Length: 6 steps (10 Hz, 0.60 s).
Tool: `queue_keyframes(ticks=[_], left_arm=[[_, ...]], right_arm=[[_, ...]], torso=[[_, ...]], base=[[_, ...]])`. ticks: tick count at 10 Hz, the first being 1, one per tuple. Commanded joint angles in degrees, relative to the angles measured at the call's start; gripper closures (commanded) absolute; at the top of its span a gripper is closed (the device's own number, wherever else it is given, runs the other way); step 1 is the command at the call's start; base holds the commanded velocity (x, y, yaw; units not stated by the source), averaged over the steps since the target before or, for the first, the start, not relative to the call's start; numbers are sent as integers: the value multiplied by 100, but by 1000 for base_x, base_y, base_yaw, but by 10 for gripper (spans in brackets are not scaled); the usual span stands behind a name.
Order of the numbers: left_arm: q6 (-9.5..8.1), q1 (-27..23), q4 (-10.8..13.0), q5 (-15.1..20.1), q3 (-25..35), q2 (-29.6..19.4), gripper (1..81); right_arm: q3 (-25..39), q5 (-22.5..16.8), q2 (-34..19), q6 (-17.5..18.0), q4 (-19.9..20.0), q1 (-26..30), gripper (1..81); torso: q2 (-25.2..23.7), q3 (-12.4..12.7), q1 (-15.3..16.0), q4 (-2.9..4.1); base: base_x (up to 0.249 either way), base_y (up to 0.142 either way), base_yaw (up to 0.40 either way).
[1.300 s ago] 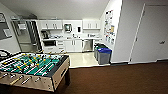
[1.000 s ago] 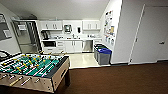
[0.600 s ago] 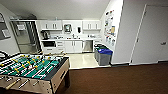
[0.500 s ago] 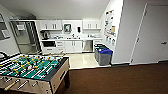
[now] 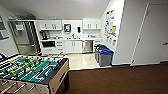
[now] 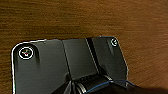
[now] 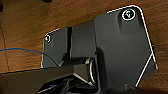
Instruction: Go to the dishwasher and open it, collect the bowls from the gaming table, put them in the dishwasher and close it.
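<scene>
- Over the last second the whole head view shifted slightly. The foosball table (image 5: 32, 71) sat a touch lower in the picture while the kitchen kept its place, so this read as the robot's own small movement and not a move of any object.
- The dishwasher (image 5: 87, 46) stood well ahead of both grippers, across the brown floor (image 5: 120, 80) and the pale kitchen floor. Its steel front was shut, set under the counter among white cabinets (image 5: 73, 46).
- The bins (image 5: 103, 56) stood beside the way in, nearer the grippers than the dishwasher.
- The left gripper (image 6: 85, 85) and right gripper (image 7: 75, 75) hung over wood-toned floor, and I could not tell whether either was spread or pressed together.
- Judged from this, the task was barely begun: the approach was under way and the opening was not yet done.
</scene>
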Motion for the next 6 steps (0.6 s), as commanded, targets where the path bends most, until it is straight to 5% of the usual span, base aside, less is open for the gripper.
queue_keyframes(ticks=[1, 6], left_arm=[[23, -338, 49, 249, 79, -57, 10], [40, -338, 58, 249, 79, -21, 10]], right_arm=[[92, -256, -80, -24, 35, 247, 10], [83, -256, -80, -16, 52, 264, 10]], torso=[[0, 0, 0, 0], [0, 0, 0, 0]], base=[[131, 0, 0], [137, 0, 0]])
